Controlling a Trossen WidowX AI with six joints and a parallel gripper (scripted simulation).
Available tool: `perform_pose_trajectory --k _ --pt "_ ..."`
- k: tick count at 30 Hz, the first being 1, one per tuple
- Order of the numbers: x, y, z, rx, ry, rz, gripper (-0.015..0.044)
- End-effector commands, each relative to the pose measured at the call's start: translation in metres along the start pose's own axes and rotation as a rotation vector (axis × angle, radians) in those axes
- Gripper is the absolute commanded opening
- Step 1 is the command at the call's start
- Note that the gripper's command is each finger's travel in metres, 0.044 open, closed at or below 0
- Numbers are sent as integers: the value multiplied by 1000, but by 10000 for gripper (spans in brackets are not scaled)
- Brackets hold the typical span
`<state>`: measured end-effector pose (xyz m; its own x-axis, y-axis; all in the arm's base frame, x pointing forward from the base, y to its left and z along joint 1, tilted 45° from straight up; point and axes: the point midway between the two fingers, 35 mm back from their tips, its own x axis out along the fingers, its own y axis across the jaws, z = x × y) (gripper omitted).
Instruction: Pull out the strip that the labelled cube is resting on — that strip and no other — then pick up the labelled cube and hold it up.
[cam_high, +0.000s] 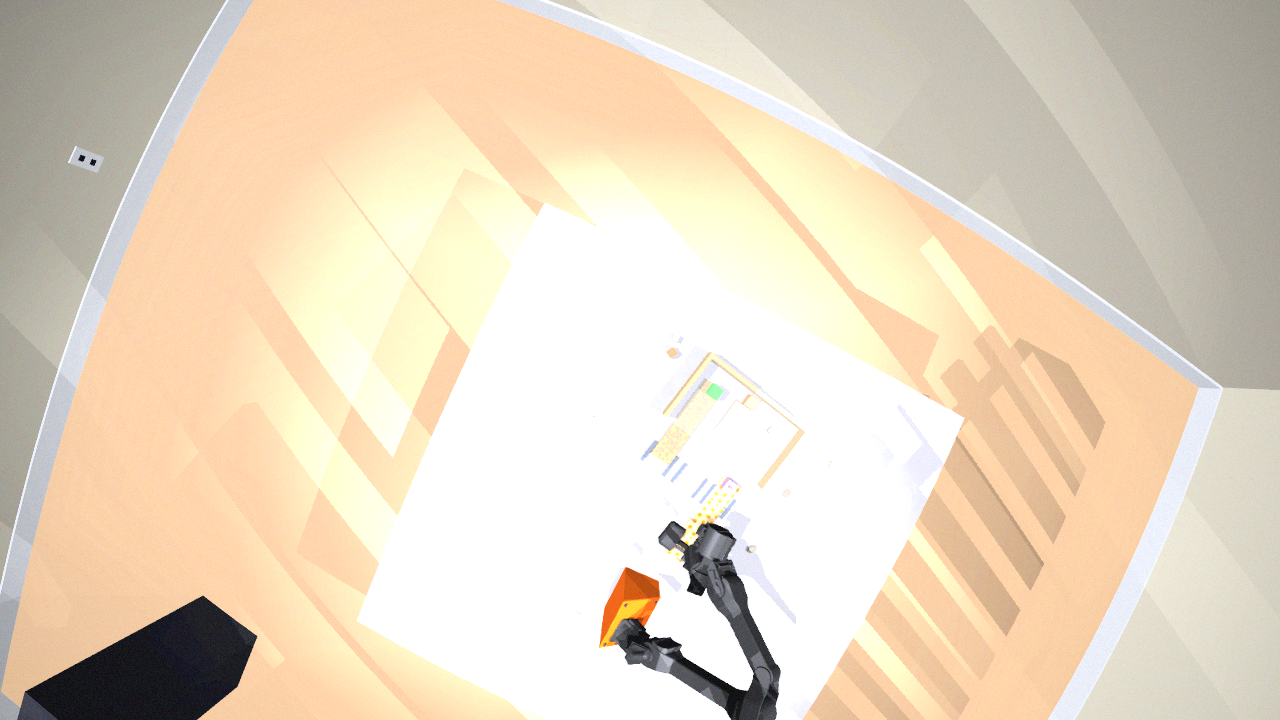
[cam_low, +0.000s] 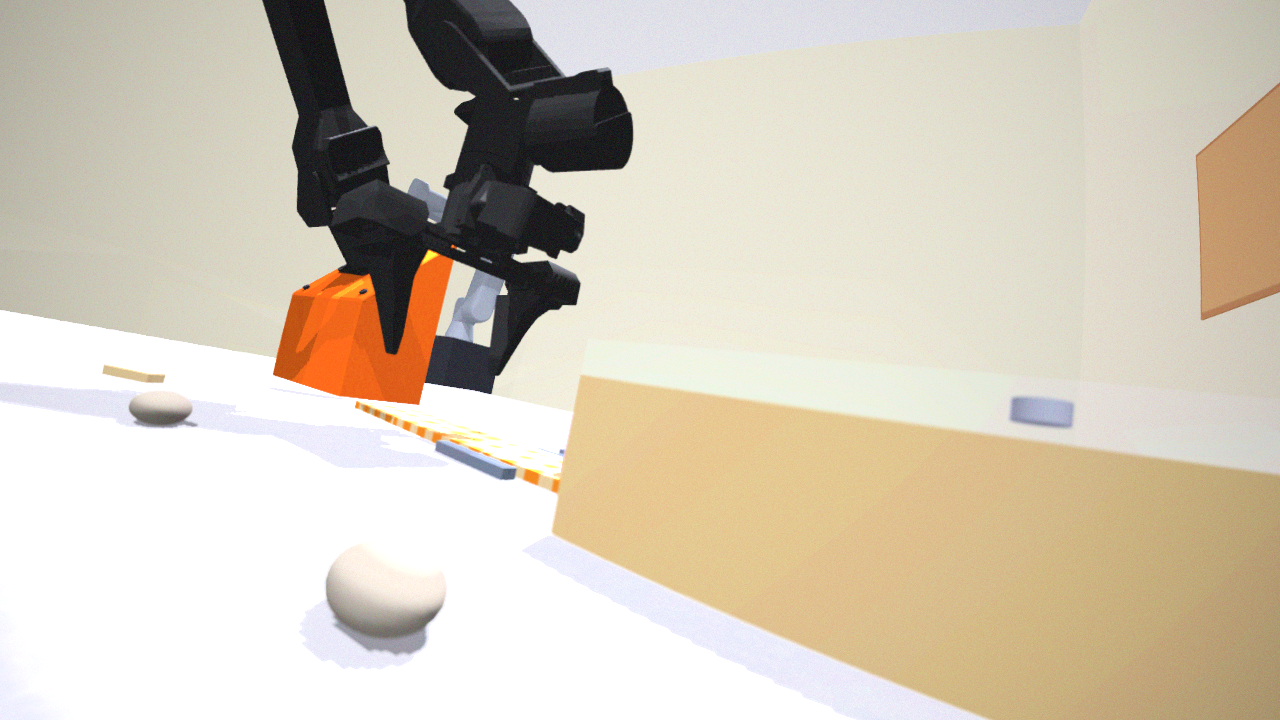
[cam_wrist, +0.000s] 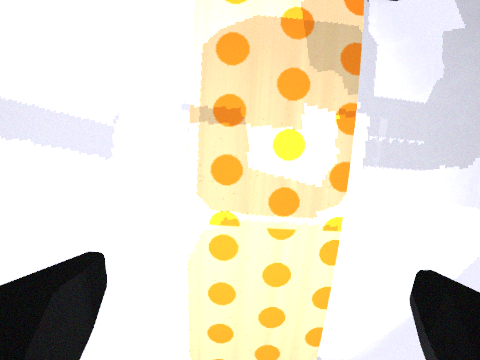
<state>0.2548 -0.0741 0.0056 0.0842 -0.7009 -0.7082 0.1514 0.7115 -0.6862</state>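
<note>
My gripper (cam_high: 683, 559) (cam_low: 445, 361) (cam_wrist: 260, 264) is open and empty, its fingers apart above the near part of a strip with orange dots (cam_high: 711, 507) (cam_low: 411, 420) (cam_wrist: 260, 60). The dotted strip lies flat and passes between the two fingers in the wrist view. A pale cube with a pinkish-purple mark (cam_high: 730, 484) is at the strip's far end; what it rests on is too small to tell. A green cube (cam_high: 715, 391) is at the far end of a speckled strip (cam_high: 684, 425). A tan cube (cam_high: 750, 402) stands to its right. The cubes are hidden in the exterior view.
A wooden-walled enclosure (cam_high: 781, 456) (cam_low: 805, 501) surrounds the green and tan cubes. Low blue-grey bars (cam_high: 678, 471) (cam_low: 474, 459) lie near its mouth. Pebbles (cam_high: 750, 548) (cam_low: 384, 591) lie to the right. An orange block (cam_high: 631, 600) (cam_low: 358, 340) is under the arm's base.
</note>
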Motion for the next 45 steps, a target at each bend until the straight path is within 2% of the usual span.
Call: perform_pose_trajectory --k 1,45 --pt "-2 0 16 -2 -2 -2 440" --pt "-19 1 150 4 -8 -1 440"
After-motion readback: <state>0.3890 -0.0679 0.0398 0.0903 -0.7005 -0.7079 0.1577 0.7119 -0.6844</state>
